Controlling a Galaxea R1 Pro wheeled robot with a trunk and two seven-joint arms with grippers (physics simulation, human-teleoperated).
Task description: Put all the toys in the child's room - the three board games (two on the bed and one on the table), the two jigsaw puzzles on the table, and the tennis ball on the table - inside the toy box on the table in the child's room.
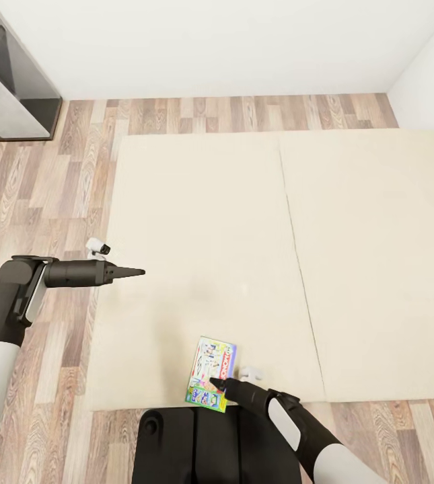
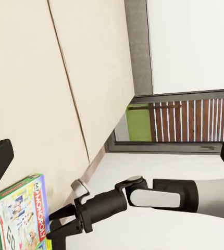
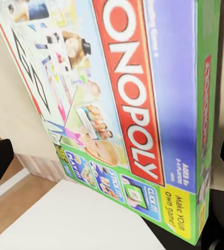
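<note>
Bright, even, flat rendered light; no glare; shadows are faint on the bed (image 1: 203,222) and darker inside the shelf unit (image 1: 8,81); the board game (image 3: 127,104) print is slightly soft close up; edges look undistorted.

Board game (image 1: 211,374) glossy printed card; bed (image 1: 196,222) matt beige (smooth); floor (image 1: 48,175) wood-plank.

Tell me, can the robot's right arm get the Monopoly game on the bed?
Probably yes. The right gripper is already at the near edge of the board game, which lies flat on the bed with nothing on top of it or in the way.
</note>
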